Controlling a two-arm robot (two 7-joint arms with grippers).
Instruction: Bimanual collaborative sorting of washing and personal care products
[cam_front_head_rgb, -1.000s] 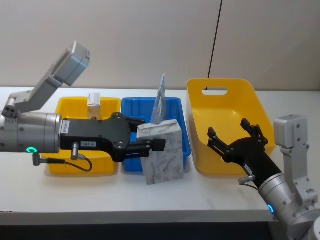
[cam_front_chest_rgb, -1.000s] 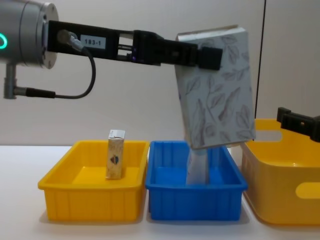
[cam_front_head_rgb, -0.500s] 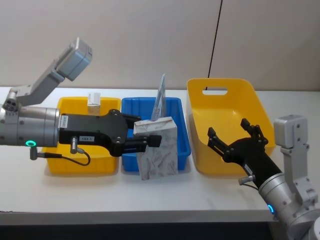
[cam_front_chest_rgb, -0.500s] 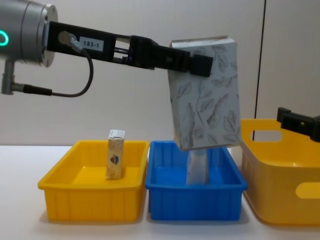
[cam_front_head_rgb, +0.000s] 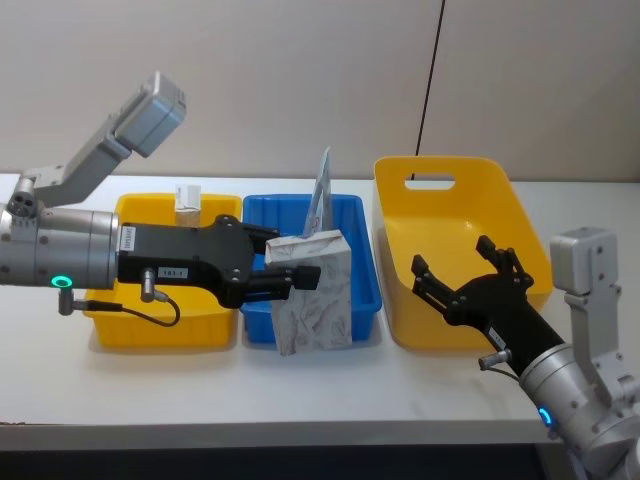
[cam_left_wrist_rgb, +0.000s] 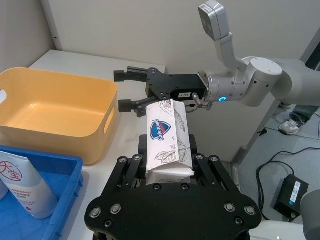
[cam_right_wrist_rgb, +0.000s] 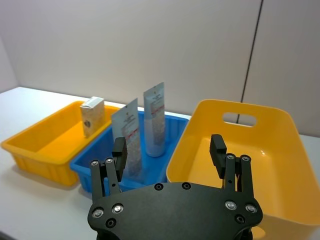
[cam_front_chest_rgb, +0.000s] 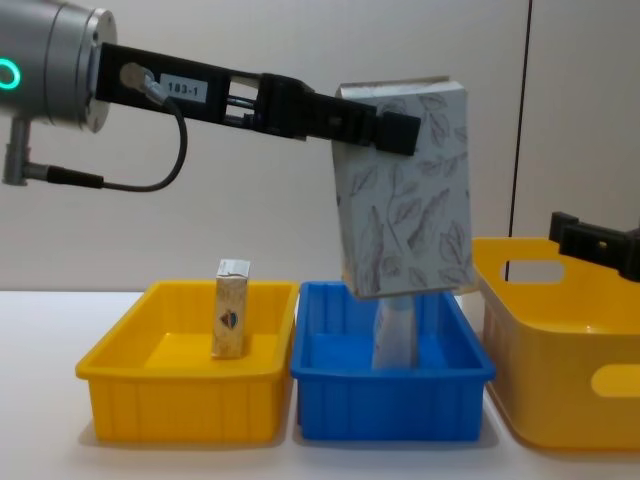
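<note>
A blue bin (cam_front_head_rgb: 366, 275) sits mid-row on the white tabletop (cam_front_head_rgb: 300, 390). Touching its left side is a shallow yellow bin (cam_front_head_rgb: 200, 330) of about the same height. Just beside its right side stands a taller, deeper yellow bin (cam_front_head_rgb: 440, 215) with a handle cut-out in its far wall. Behind the blue bin rises a plain grey wall (cam_front_head_rgb: 300, 80), crossed by a thin dark line (cam_front_head_rgb: 432, 80).

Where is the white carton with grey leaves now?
In the chest view, the carton hangs tilted in the left gripper, at centre, above the blue bin.
</note>
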